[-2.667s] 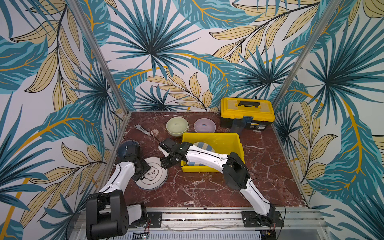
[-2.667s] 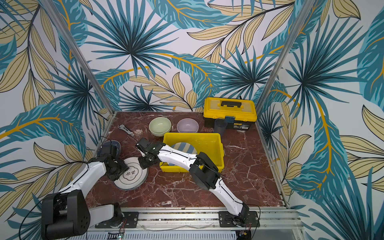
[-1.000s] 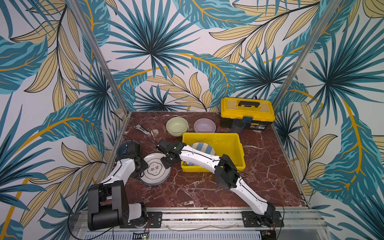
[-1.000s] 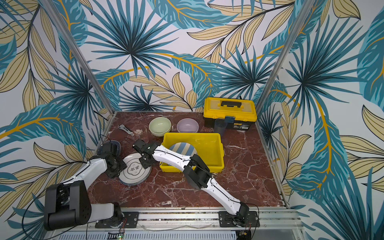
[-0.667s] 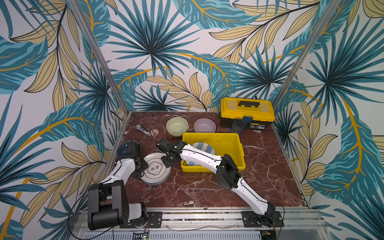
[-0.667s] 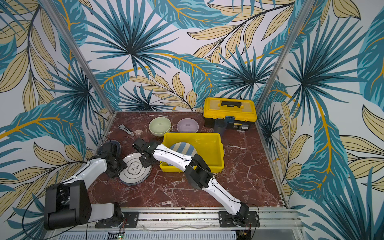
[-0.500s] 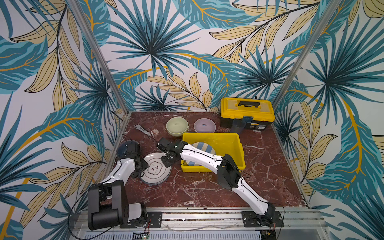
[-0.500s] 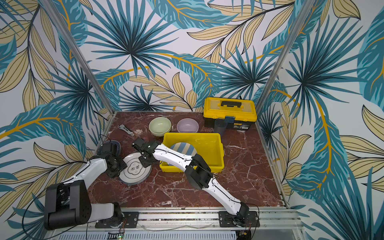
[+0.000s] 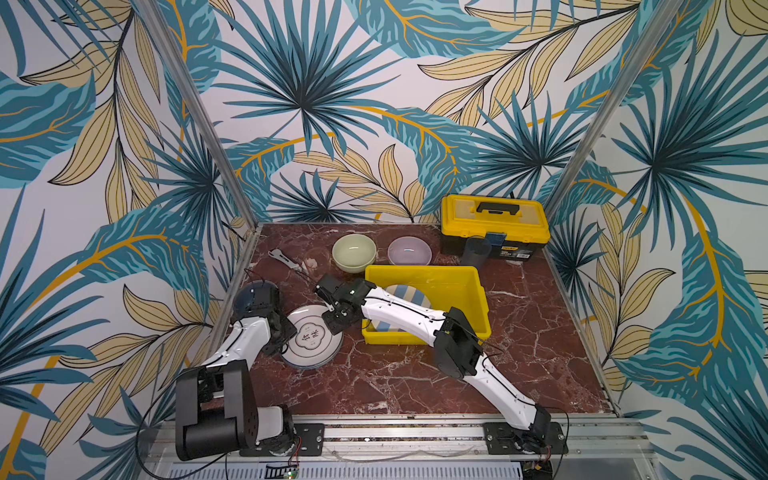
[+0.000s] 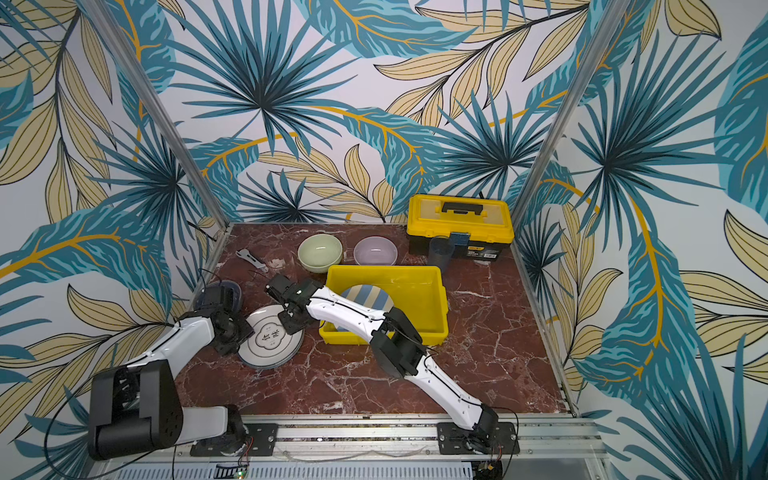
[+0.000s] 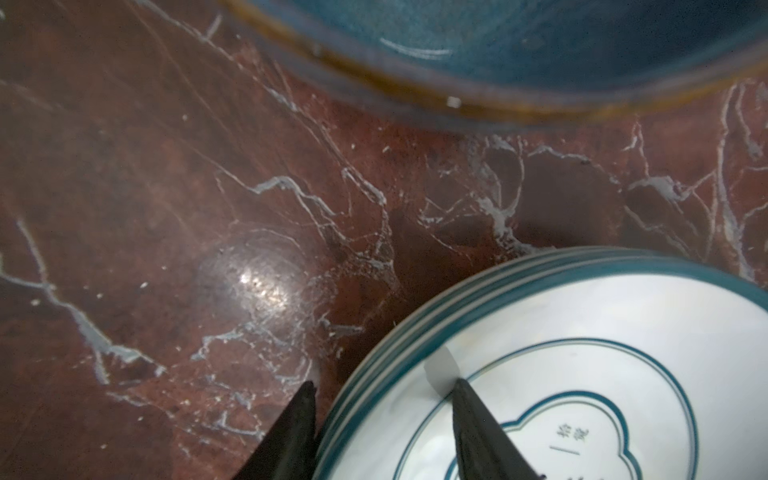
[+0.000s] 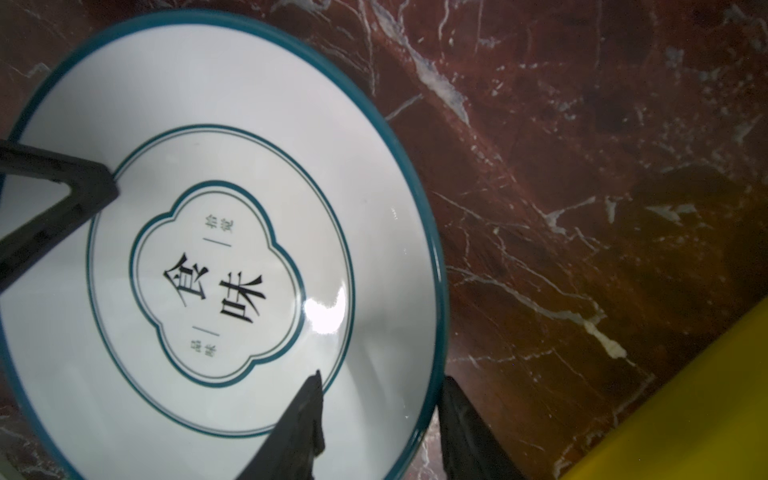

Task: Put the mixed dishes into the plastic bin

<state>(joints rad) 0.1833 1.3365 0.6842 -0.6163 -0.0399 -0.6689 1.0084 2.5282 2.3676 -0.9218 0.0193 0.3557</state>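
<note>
Step in hand, as I read it: a two-arm pick of the white emblem plate (image 12: 220, 257), then across into the yellow bin (image 9: 419, 272). The plate is the top one of a stack (image 11: 374, 353) near the desk's left edge, about midway between front and back. The bin sits just beside it toward the desk's middle, with one striped plate (image 9: 409, 293) in it. My left tool (image 11: 382, 384) straddles the rim on the side facing the left edge, one finger on the plate face and the other outside the stack. My right tool (image 12: 382, 376) straddles the bin-side rim, one finger over the face and the other outside the rim. Both sets of jaws stand partly apart. I can't tell whether either one actually bites the rim, so I treat neither as a confirmed grip. To do this well, the outer fingers need to go under the top rim only, not against the lower plates, otherwise I drag the whole stack. Squeeze both sides evenly, lift level and in sync, and clear the bin's near wall before traversing. Set it flat on the striped plate and let go low. Risks are a glazed rim slipping out and my left elbow clipping the dark blue bowl (image 11: 498, 41) just behind that tool. The green bowl (image 9: 354, 251), lilac bowl (image 9: 409, 250) and tumbler (image 9: 476, 251) wait along the back edge.
</note>
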